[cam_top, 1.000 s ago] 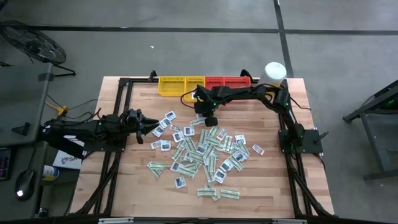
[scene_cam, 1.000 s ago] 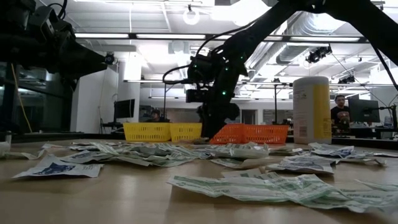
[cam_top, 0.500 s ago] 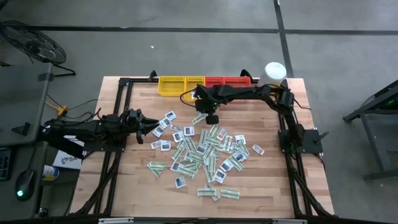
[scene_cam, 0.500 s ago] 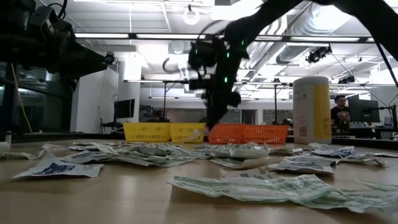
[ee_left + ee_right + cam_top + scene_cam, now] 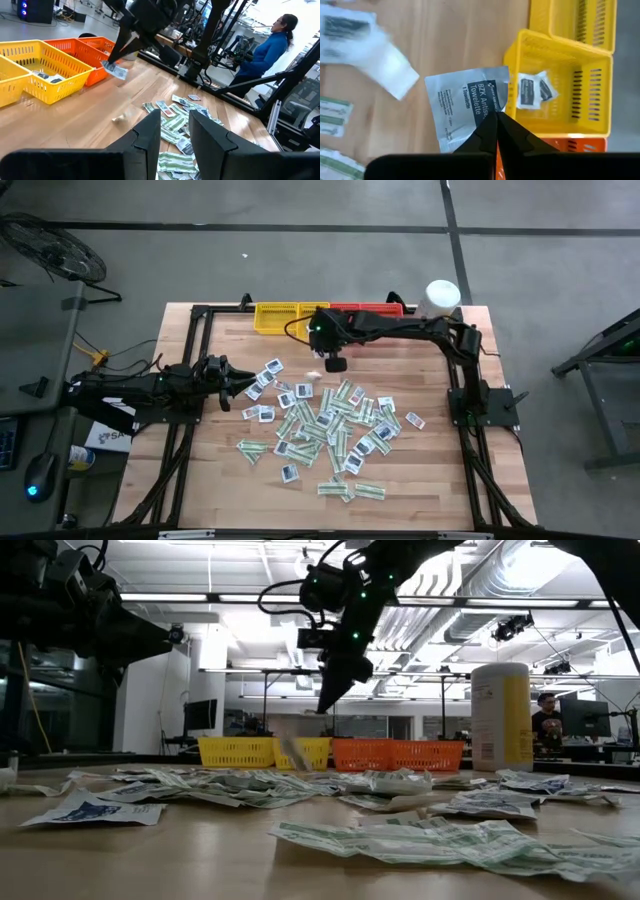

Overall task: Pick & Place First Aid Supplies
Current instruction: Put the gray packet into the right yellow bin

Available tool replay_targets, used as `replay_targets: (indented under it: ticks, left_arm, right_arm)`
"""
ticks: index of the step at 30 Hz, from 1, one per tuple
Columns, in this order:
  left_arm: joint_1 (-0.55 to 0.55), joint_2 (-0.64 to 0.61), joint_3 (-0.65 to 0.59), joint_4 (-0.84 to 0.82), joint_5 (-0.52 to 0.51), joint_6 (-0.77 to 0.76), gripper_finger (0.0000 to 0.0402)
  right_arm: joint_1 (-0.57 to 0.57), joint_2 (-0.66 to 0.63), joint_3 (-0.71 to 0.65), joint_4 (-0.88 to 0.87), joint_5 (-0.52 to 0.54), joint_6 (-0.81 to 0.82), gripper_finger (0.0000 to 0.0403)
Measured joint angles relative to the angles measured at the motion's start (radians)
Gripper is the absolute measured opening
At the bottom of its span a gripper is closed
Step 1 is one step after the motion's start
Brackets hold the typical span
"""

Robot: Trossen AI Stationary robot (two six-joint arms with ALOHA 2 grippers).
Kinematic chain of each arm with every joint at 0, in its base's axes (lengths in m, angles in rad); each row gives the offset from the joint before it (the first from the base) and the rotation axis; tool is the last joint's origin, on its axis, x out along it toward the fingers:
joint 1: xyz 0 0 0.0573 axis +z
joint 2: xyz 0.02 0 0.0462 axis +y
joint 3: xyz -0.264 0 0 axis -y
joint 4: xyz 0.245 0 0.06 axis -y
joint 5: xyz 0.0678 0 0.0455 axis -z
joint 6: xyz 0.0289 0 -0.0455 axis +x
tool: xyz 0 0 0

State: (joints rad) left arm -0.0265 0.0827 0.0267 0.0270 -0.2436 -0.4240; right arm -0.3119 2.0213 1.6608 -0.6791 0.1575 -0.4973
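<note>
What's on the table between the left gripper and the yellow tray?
Bare wood, as the high view shows: nothing lies between the left gripper and the yellow tray. The scattered packets lie to the side of that stretch.

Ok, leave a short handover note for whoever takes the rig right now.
Right gripper: shut on a towelette packet, raised near the yellow tray.
Left gripper: waits at the table's left side, holding nothing.
Done: two packets lie in the yellow tray.
Left: drop this one, then clear the pile spread mid-table.
</note>
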Motion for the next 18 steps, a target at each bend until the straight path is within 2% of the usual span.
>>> replay_targets:
  ticks: [8, 18]
  left_arm:
    - [0.0, 0.0, 0.0, 0.0, 0.0, 0.0, 0.0101]
    - [0.0, 0.0, 0.0, 0.0, 0.0, 0.0, 0.0101]
  right_arm:
    - [-0.073, 0.0, 0.0, 0.13, 0.052, 0.001, 0.0]
    - [-0.115, 0.064, 0.0, 0.234, 0.054, 0.001, 0.0]
